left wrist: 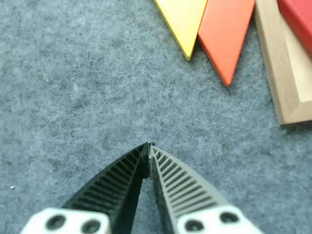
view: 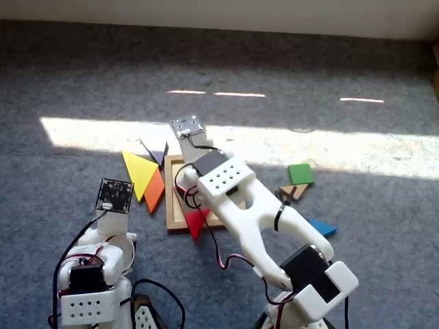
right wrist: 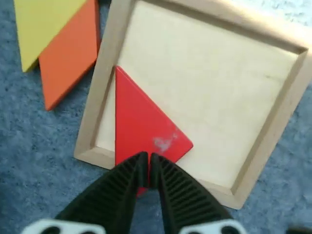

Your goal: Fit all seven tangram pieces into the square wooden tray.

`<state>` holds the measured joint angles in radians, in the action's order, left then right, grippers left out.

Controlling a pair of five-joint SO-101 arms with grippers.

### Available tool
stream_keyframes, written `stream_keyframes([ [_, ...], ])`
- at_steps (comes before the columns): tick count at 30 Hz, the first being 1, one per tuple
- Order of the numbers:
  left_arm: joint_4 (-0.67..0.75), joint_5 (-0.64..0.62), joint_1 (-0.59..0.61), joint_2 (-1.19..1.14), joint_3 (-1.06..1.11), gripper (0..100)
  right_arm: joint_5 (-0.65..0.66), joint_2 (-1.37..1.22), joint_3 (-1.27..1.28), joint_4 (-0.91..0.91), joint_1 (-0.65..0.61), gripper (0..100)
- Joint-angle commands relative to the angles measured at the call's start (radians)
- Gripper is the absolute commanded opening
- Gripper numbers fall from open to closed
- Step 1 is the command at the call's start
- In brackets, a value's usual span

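The square wooden tray (right wrist: 103, 83) lies on grey carpet. A red triangle (right wrist: 141, 124) rests inside it, with one corner over the near rim. My right gripper (right wrist: 147, 157) is shut, its tips right at that red triangle's near edge. In the high view the right arm (view: 226, 181) covers much of the tray (view: 171, 202), and the red triangle (view: 197, 221) pokes out at the front. My left gripper (left wrist: 147, 145) is shut with nothing in it above bare carpet, a short way from the yellow triangle (left wrist: 183, 17) and the orange parallelogram (left wrist: 226, 34).
The yellow triangle (view: 139, 171), the orange parallelogram (view: 155, 190) and a dark triangle (view: 156, 147) lie left of the tray. A green square (view: 300, 173), a tan triangle (view: 295, 190) and a blue piece (view: 321, 227) lie to its right. A band of sunlight crosses the carpet.
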<state>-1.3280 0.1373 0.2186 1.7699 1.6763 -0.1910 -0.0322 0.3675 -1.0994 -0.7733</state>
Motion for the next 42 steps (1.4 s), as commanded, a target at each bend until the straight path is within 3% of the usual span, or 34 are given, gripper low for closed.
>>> stream_keyframes([
  [1, -0.011, -0.003, -0.001, 0.045, 0.019, 0, 0.002, 0.012, 0.059, 0.102, -0.01, 0.5],
  [10, -0.011, -0.003, -0.001, 0.045, 0.019, 0, 0.0, -0.001, 0.162, 0.274, -0.007, 0.5],
  [15, -0.011, -0.003, -0.001, 0.045, 0.019, 0, -0.054, -0.133, 0.128, 0.348, -0.005, 0.5],
  [26, -0.011, -0.003, -0.001, 0.045, 0.019, 0, -0.078, -0.211, -0.002, 0.351, -0.007, 0.5],
  [34, -0.011, -0.003, -0.001, 0.045, 0.019, 0, -0.035, 0.104, -0.002, 0.067, 0.031, 0.5],
  [39, -0.011, -0.003, -0.001, 0.045, 0.019, 0, 0.169, 0.363, 0.024, -0.047, 0.214, 0.5],
  [42, -0.011, -0.003, -0.001, 0.045, 0.019, 0, 0.216, 0.447, 0.062, -0.058, 0.312, 0.5],
])
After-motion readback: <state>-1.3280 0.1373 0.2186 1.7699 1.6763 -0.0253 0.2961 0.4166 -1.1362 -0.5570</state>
